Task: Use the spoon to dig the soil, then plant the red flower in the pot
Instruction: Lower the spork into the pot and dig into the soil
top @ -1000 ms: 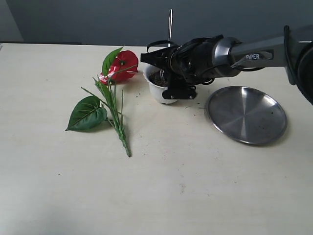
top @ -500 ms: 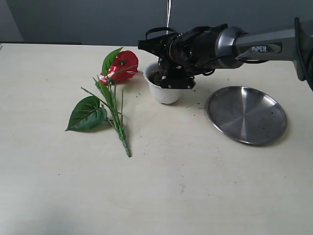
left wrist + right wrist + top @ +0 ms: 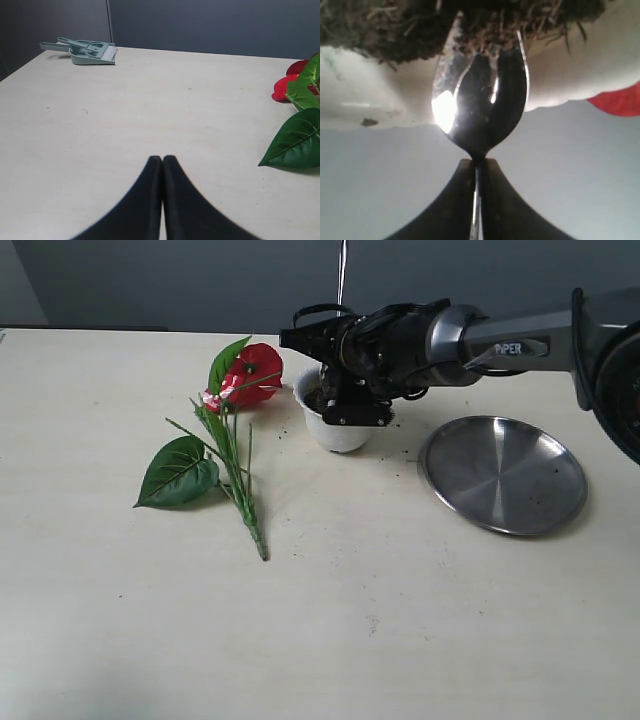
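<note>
The white pot (image 3: 337, 432) stands mid-table holding dark soil (image 3: 317, 398). My right gripper (image 3: 345, 390) hangs over the pot's mouth, shut on the spoon, whose thin handle (image 3: 342, 270) points straight up. In the right wrist view the gripper (image 3: 478, 162) pinches the spoon's neck, and the shiny smooth bowl (image 3: 480, 105) has its tip in the soil (image 3: 420, 25) at the pot's rim (image 3: 570, 65). The red flower (image 3: 250, 372) lies flat on the table left of the pot, its stems and a broad leaf (image 3: 180, 470) toward the front. My left gripper (image 3: 162, 159) is shut and holds nothing.
A round steel plate (image 3: 503, 474) lies right of the pot. Soil crumbs dot the table around the pot. In the left wrist view a green dustpan with a brush (image 3: 85, 50) sits at the table's far edge, and a leaf (image 3: 297, 140) and the red bloom (image 3: 287, 82) show.
My right gripper has risen a little and shifted slightly left over the pot with the spoon; the handle's top has left the frame. The flower and plate have not moved.
</note>
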Action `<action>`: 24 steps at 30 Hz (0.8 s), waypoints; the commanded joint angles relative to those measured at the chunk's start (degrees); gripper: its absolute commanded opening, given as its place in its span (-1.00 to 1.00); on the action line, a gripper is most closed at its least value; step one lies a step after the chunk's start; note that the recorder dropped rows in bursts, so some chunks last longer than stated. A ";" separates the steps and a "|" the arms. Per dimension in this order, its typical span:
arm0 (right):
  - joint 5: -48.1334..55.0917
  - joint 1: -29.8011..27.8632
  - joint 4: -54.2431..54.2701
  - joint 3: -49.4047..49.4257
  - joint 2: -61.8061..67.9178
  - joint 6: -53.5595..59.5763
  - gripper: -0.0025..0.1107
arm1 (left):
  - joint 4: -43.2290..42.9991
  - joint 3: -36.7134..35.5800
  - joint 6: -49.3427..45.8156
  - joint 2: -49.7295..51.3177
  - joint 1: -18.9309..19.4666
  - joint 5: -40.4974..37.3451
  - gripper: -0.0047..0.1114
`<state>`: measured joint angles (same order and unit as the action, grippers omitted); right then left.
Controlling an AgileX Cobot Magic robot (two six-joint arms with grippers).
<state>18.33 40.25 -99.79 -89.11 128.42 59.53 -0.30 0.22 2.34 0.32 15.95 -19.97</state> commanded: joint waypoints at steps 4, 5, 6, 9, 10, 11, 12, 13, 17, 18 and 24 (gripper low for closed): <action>3.16 -0.28 -0.16 -0.27 0.05 0.40 -0.97 | 0.00 -0.22 0.10 -0.32 -0.10 0.70 -0.91; 3.03 -0.28 -0.16 -0.27 0.05 0.40 -0.97 | 0.00 -0.22 0.10 -0.32 -0.10 0.70 -0.91; 2.90 -0.28 -0.16 -0.27 0.05 0.40 -0.97 | 0.00 -0.22 0.10 -0.32 -0.10 0.70 -0.91; 2.90 -0.28 -0.16 -0.27 0.05 0.40 -0.97 | 0.00 -0.22 0.10 -0.32 -0.10 0.70 -0.91; 3.04 -0.28 -0.16 -0.27 0.05 0.40 -0.97 | 0.00 -0.22 0.10 -0.32 -0.10 0.70 -0.91; 3.37 -0.28 -0.16 -0.17 0.05 0.40 -0.97 | 0.00 -0.22 0.10 -0.32 -0.10 0.70 -0.91; 3.45 -0.28 -0.16 -0.17 0.05 0.40 -0.97 | 0.00 -0.22 0.10 -0.32 -0.10 0.70 -0.91; 3.26 -0.18 -0.16 -0.17 0.05 0.40 -0.97 | 0.00 -0.22 0.10 -0.32 -0.10 0.70 -0.91; 2.13 -0.18 -0.16 -0.17 0.05 0.40 -0.97 | 0.00 -0.22 0.10 -0.32 -0.10 0.70 -0.91; 2.02 -0.18 -0.16 -0.06 0.05 0.40 -0.97 | 0.00 -0.22 0.10 -0.32 -0.10 0.70 -0.91; 2.04 -0.18 -0.16 3.73 -0.07 0.40 -0.97 | 0.00 -0.22 0.10 -0.32 -0.10 0.70 -0.91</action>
<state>20.59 40.25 -99.79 -87.69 128.32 59.53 -0.30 0.22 2.34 0.32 15.95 -19.97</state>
